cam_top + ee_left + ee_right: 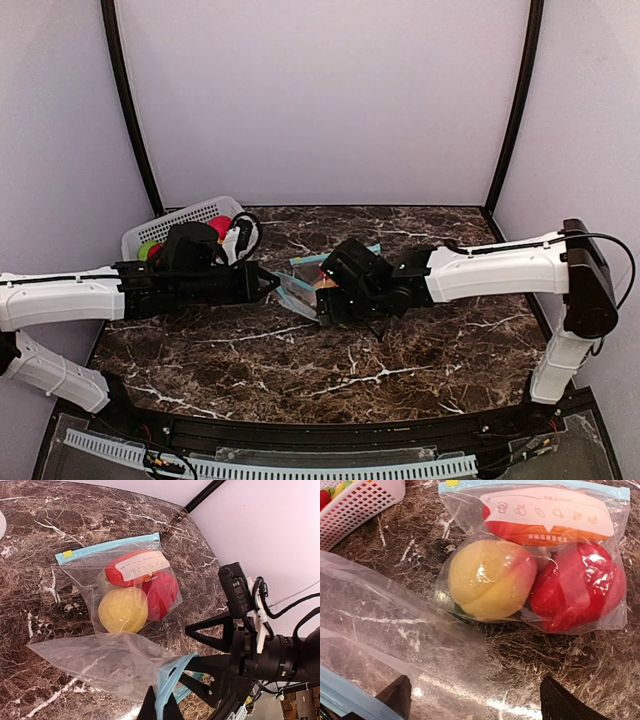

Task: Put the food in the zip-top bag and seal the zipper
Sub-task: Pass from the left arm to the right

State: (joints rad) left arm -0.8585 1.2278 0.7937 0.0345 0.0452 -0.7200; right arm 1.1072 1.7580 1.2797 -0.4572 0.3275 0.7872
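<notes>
Three pieces of food are lying inside a full bag (125,587) near the middle of the desk (400,360): a yellow fruit (122,610), a red piece (160,595) touching it, and an orange-red piece (135,567) just behind both, under the bag's white label. A yellow slider (67,554) is sitting at one end of that bag's blue top edge; whether the edge is sealed cannot be told. More food is lying in the basket (185,218) at the back left of the desk, among it a green piece (148,250) and a red piece (218,226).

Just in front of the full bag, an empty bag (105,662) is hanging slack between the two arms, its far end sagging onto the desk. The left jaws are standing narrow, pinching its blue zipper strip (167,677). The right jaws are gaping wide, holding nothing, right at the same strip; whether they are touching it cannot be told. The left arm (70,298) is reaching in past the basket, and the right arm (500,268) is reaching in from the opposite side.
</notes>
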